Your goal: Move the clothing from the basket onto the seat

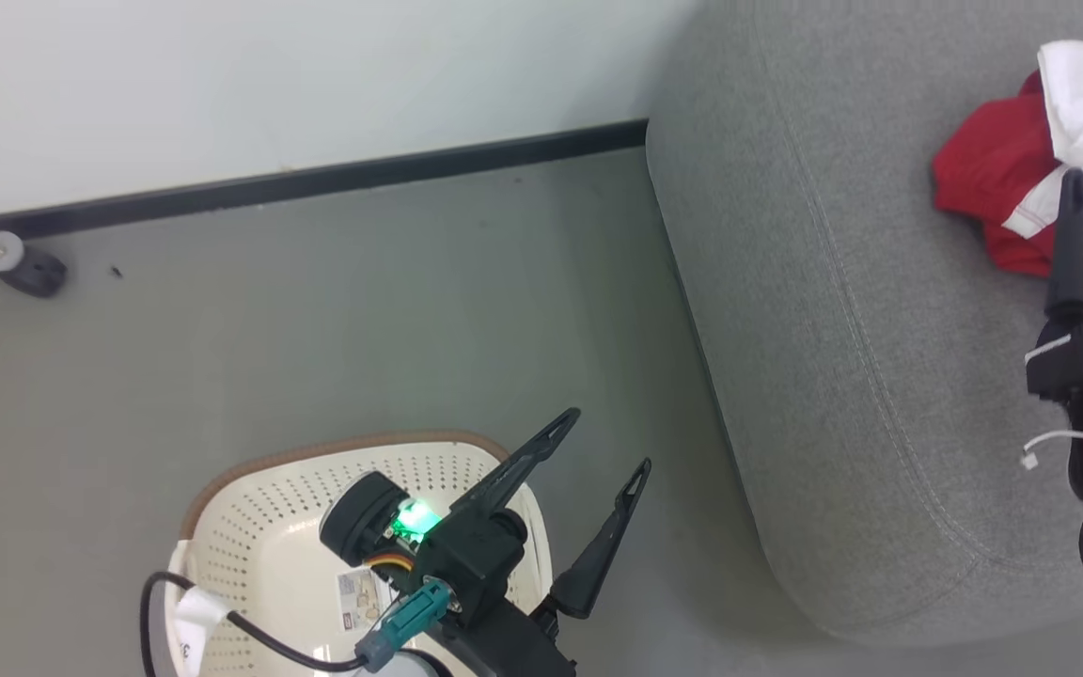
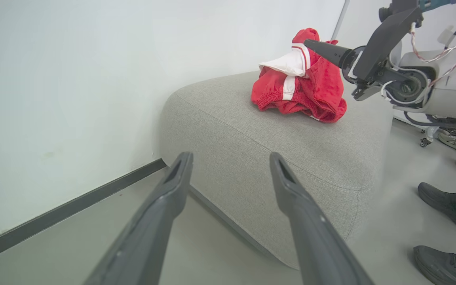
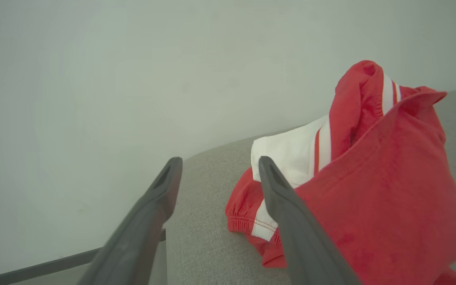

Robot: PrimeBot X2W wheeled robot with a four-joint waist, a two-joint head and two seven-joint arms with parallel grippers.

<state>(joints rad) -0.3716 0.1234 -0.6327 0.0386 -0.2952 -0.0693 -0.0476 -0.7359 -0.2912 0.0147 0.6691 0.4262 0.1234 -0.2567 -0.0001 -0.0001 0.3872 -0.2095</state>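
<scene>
Left tool (image 1: 611,437): spread, empty, above basket (image 1: 250,475), pointing at seat (image 1: 833,282); likely idle | basket: no garment visible, arm hides part | right tool (image 3: 220,159): spread, nothing pinched, just beside clothing (image 3: 370,190) | clothing: crumpled heap on seat, not in basket; no clear long axis, peak upward.

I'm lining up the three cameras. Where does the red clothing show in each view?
Head view: clothing at the upper right edge.
Left wrist view: clothing in the upper middle, right of centre.
Right wrist view: clothing across the right half, close up.
Shared landmark: the grey seat beneath it.
</scene>
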